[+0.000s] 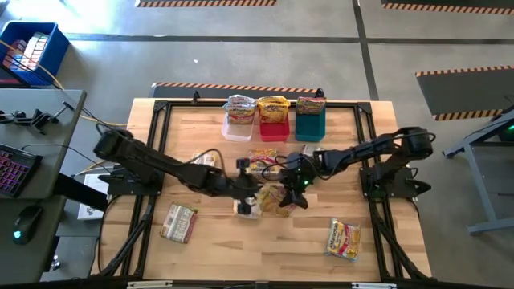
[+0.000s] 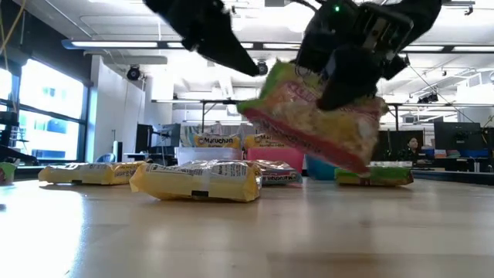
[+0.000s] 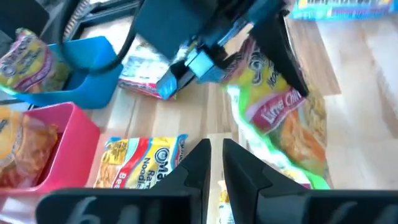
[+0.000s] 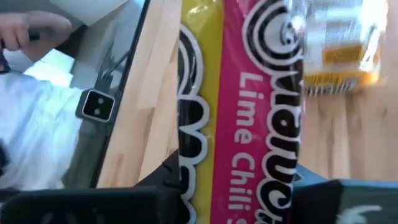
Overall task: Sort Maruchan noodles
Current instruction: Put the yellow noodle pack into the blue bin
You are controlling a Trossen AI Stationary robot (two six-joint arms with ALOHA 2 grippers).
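Now: lime-chili packet lifted, bin still to reach

Nearest the table's front edge lie two loose noodle packets: a reddish one point(image 1: 178, 222) toward the left and another point(image 1: 343, 238) toward the right, both well apart from the arms. Neither has been touched, as far as we can judge.

At mid-table the work is under way. Our right gripper point(image 1: 294, 191) is clamped on a lime-chili packet point(image 2: 316, 122), which the low view shows clear of the wood and tilted, one end drooping. From the right wrist view the packet point(image 4: 249, 112) fills the gap between the fingers, so the hold looks firm. Our left gripper point(image 1: 246, 195) hovers just beside it, over a yellow packet point(image 2: 197, 182) that rests flat on the table; its fingers point(image 3: 193, 171) stand nearly together with only a thin gap and nothing between them (we read it as closed and empty). One more packet point(image 1: 263, 159) lies just behind the two grippers.

So the step in hand is the carry. We judge the next move calls for raising the packet enough to clear a bin wall, swinging it toward the back, and letting go over the bin whose contents match. The drooping end could catch on a rim.

At the far edge stand three bins side by side: a clear bin point(image 1: 238, 128), a red bin point(image 1: 273, 130) and a teal bin point(image 1: 310, 124). Each already holds upright packets poking above its rim; we cannot tell how many.
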